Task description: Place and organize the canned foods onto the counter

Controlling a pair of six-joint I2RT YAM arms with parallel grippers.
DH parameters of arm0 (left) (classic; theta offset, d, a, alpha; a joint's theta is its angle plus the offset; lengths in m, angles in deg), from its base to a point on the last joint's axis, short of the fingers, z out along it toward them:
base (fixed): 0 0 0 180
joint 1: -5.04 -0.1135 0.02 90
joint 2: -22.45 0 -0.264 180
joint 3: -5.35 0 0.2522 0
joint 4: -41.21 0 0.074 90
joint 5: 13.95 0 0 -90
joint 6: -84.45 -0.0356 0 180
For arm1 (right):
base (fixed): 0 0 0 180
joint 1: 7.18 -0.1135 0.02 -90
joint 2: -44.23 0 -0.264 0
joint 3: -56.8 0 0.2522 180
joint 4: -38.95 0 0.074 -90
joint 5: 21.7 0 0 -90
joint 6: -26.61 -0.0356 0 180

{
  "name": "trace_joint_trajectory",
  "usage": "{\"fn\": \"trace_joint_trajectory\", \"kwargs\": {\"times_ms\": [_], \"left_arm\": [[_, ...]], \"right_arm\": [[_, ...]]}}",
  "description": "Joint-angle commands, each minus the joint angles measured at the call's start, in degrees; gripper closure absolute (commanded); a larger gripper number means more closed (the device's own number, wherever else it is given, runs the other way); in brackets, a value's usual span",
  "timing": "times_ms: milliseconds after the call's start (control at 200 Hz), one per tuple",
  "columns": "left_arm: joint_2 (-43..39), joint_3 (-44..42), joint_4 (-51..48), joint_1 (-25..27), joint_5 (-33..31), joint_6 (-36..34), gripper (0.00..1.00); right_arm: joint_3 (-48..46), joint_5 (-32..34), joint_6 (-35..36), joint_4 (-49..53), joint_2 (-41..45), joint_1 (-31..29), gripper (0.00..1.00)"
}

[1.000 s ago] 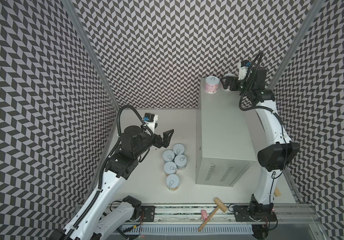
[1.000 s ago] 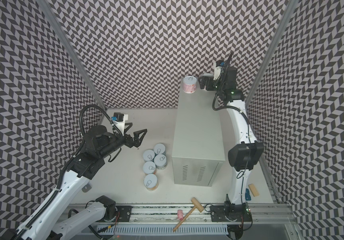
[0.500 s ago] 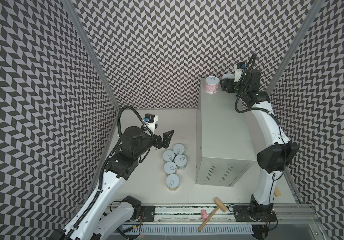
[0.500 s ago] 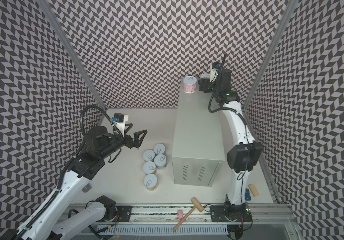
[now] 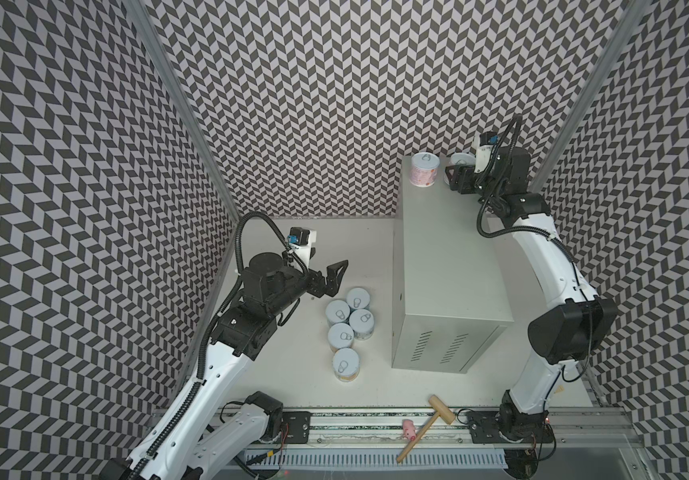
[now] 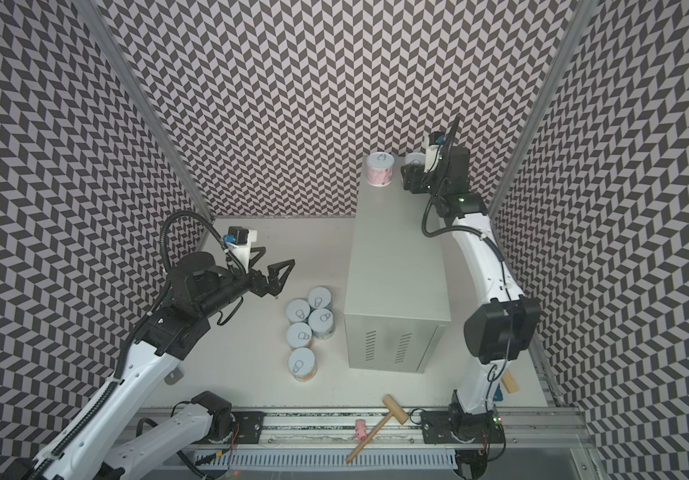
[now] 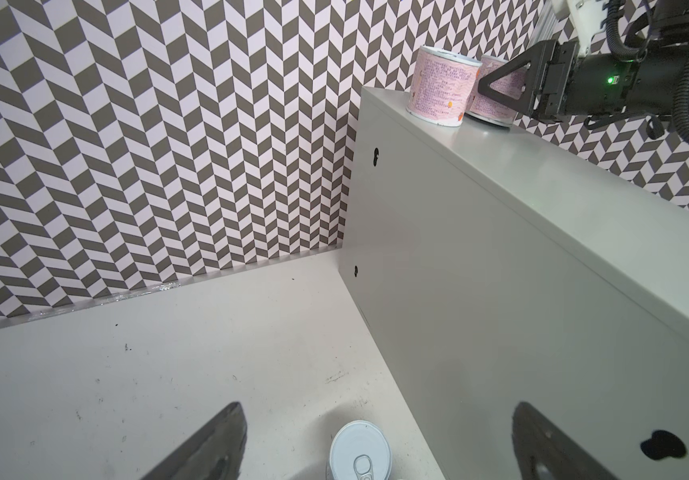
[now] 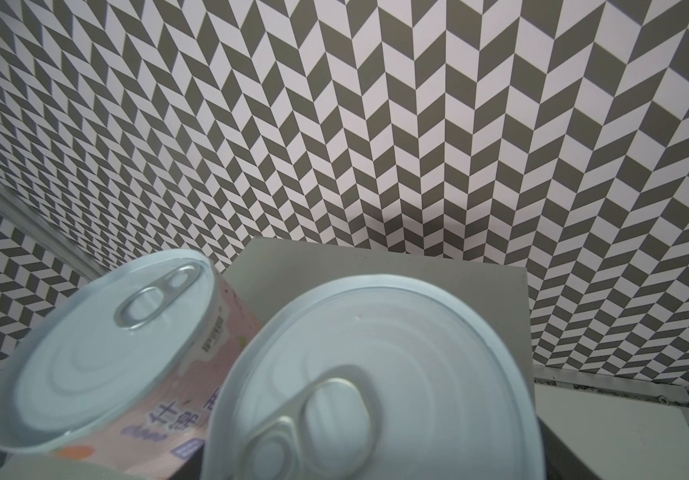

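Two cans (image 5: 423,170) atop counter (image 5: 446,257), five cans (image 5: 338,311) beside.

My left arm (image 5: 218,365) rose from the front rail, bent at the elbow and leaned in low. Its wrist pointed toward the middle. My left gripper (image 6: 278,257) hung in the air. Its two black fingers (image 7: 214,449) were spread wide apart and held nothing. My right arm (image 5: 550,266) stood tall, curved over and reached far to the back. My right gripper (image 5: 455,176) was up high, lying flat and pointing left. Its jaws were closed on a can.
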Motion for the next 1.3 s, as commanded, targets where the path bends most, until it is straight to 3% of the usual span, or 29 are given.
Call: {"fn": "trace_joint_trajectory", "kwargs": {"times_ms": [0, 521, 871, 1297], "left_arm": [[-0.44, -0.28, 1.37, -0.40, 0.74, 0.73, 0.00], [-0.24, -0.23, 1.45, -0.40, 0.99, 0.73, 0.00], [-0.16, -0.27, 1.45, -0.36, 1.09, 0.74, 0.00], [0.30, -0.11, 1.71, -0.43, 2.29, 1.01, 0.00]], "right_arm": [[-0.44, -1.25, 0.73, -6.86, 3.86, -0.22, 0.28], [-0.54, -1.99, 1.66, -7.27, 3.46, -1.19, 0.23], [0.35, -5.10, 0.18, -7.04, 4.74, -1.39, 0.00], [-6.45, -0.89, -8.23, -2.97, 12.73, 4.35, 0.01]]}}
